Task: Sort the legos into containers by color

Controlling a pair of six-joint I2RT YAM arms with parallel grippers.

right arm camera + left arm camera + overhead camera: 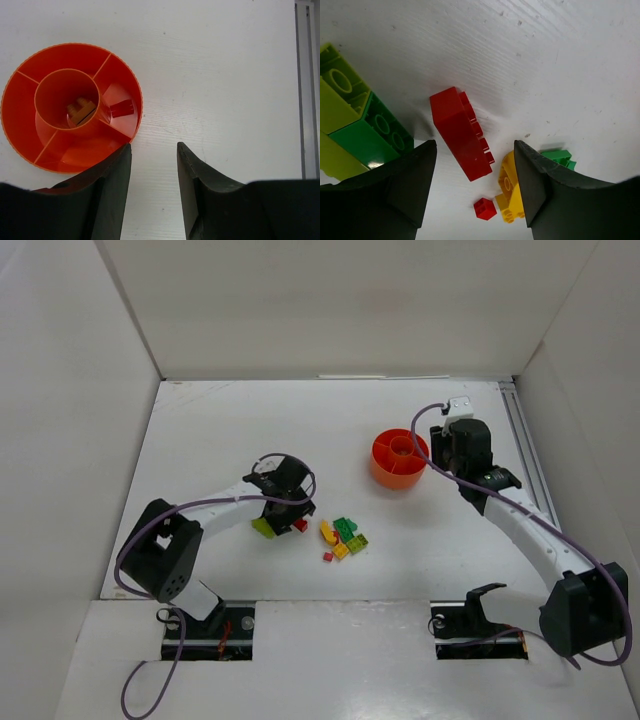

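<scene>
The white painted desk (545, 60) looks matt and slightly rough, with fine brushed streaks and dark specks. The long red studded plastic brick (462, 132) is smooth with a soft sheen. The dark green plastic brick (367, 140) is glossier and carries a bright highlight. The lime plastic brick (335, 107), the yellow plastic bricks (510, 192) and the tiny red plastic cube (484, 208) look equally smooth. The round orange plastic dish (20, 100) is glossy, its rim finely ribbed, with soft reflections on its inner walls. The left hand (475, 145) has matt, faintly grainy black fingers (405, 190). The right hand (153, 147) has black fingers (112, 190) showing a dull sheen.
</scene>
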